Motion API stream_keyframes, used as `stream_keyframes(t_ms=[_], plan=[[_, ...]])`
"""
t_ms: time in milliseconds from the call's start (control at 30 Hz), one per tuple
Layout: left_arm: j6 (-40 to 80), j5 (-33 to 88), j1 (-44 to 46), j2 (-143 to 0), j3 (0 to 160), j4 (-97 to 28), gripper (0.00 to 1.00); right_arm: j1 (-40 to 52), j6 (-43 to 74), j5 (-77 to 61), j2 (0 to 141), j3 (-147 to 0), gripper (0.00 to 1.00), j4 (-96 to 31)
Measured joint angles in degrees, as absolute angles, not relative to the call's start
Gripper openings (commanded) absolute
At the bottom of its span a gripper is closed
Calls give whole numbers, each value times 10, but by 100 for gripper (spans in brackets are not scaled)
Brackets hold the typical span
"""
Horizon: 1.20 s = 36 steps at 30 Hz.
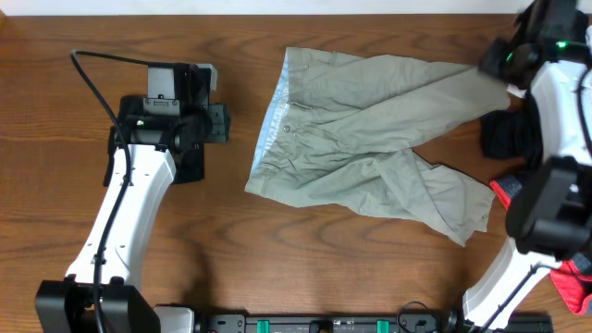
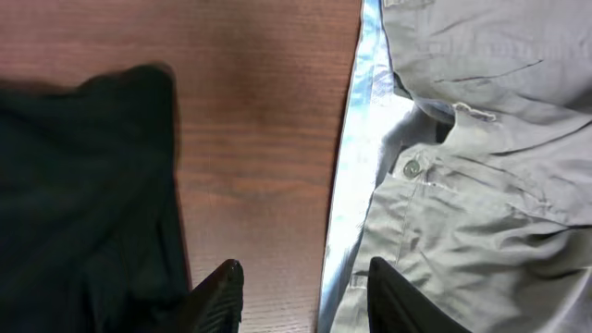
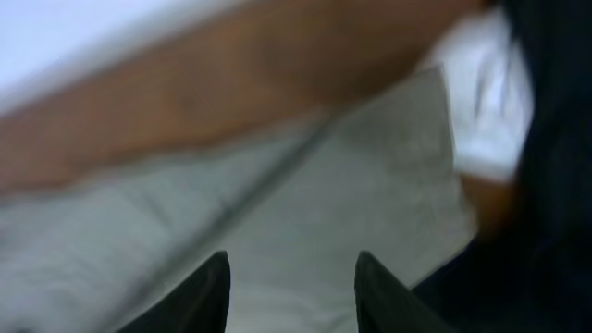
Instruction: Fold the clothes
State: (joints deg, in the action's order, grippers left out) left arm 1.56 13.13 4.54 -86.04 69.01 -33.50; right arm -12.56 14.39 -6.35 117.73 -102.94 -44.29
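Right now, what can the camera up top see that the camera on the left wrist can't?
Only the top camera shows the whole shorts with both legs spread out, the left arm and right arm, and the black clothes and pinkish-red clothes near the right arm. Only the left wrist camera shows the little button and the stitching on the shorts clearly. Both show the left gripper, open, the pale blue waistband lining and the brown wooden table.

left arm (image 1: 139, 194) reaching forward | left gripper (image 2: 305, 277) jaws parted | right arm (image 1: 555, 92) reaching forward | right gripper (image 3: 291, 277) jaws parted
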Motion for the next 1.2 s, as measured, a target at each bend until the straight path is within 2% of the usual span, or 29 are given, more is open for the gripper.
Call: stream_keyframes(t_ms=[167,433,567,867,1100,1200], plan=[[16,131,45,-860,690,-356,45,-126,117,-58,1205,-1014,40,-564],[16,151,50,-860,689,-434,49,-126,51,-72,1121,-1015,45,-693],[10,167,77,-861,682,-437,49,-126,33,-75,1075,-1017,45,-743],[1,174,146,-921,634,-436,49,-126,8,-77,1068,-1019,45,-842],[2,144,146,-999,615,-431,64,-126,2,-77,1068,-1019,45,-842],[8,143,146,-1018,615,-427,67,-126,1,-77,1068,-1019,46,-842]])
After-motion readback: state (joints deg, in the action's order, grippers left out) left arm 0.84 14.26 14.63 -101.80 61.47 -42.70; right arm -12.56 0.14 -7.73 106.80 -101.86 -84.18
